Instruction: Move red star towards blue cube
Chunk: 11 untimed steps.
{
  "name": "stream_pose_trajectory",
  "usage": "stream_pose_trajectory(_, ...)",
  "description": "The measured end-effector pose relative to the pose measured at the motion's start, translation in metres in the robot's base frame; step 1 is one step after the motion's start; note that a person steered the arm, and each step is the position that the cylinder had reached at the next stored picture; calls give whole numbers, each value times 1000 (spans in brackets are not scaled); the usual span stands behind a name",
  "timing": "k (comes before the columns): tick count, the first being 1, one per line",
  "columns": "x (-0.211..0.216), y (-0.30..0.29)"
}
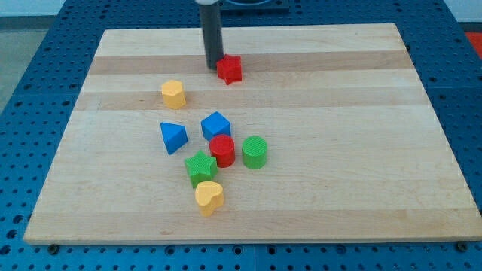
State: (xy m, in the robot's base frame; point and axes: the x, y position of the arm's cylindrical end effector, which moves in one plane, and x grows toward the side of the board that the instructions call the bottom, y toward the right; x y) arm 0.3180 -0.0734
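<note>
My tip [215,66] sits just at nine o'clock of the red star [230,69], touching or nearly so, near the bench's [361,150] twelve o'clock edge. There is no claw here, only the rod. The blue cube [216,126] lies well apart at six o'clock of the star, by the red cylinder [222,150]. The approach step seems in hand; next, the tip likely needs to round to the star's twelve o'clock and push down.
</note>
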Motion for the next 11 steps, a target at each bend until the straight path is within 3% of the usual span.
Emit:
stream_pose_trajectory(1,-12,52)
stream_pose_trajectory(2,39,150)
stream_pose_trajectory(3,94,209)
stream_pose_trajectory(5,115,252)
stream_pose_trajectory(6,158,161)
stream_pose_trajectory(7,139,117)
stream_pose_trajectory(8,165,224)
stream_pose_trajectory(9,140,245)
stream_pose_trajectory(10,104,236)
stream_pose_trajectory(11,104,151)
